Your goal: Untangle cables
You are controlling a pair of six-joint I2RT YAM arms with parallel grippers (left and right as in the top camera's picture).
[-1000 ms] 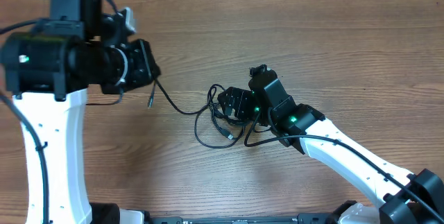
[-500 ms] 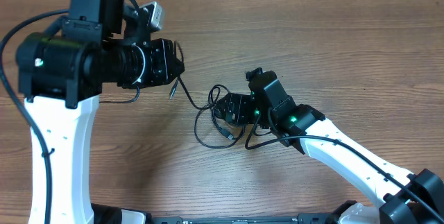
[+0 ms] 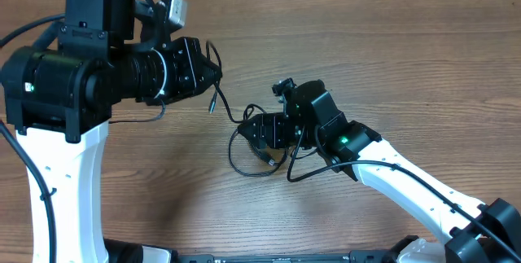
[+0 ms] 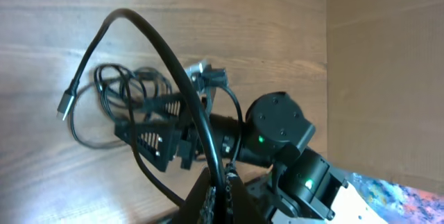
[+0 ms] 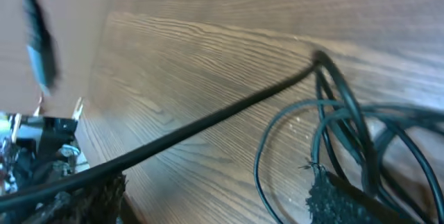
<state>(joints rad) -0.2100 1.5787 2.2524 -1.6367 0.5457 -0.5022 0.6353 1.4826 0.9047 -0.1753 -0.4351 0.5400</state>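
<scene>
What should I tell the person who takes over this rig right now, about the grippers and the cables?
The left gripper is shut on one cable and raised above the table; the silver plug end hangs free.
The right gripper is open, low at the tangle, holding nothing that I can see.
Cables: the others lie loosely tangled on the table by the right gripper; the held cable runs down into them.
Done: one cable gripped and partly drawn out.
Left: free it fully, then separate the others.

Soft, even light with faint shadows on the wooden table (image 3: 391, 51); the right wrist view blurs the nearest cable (image 5: 38, 37).
</scene>
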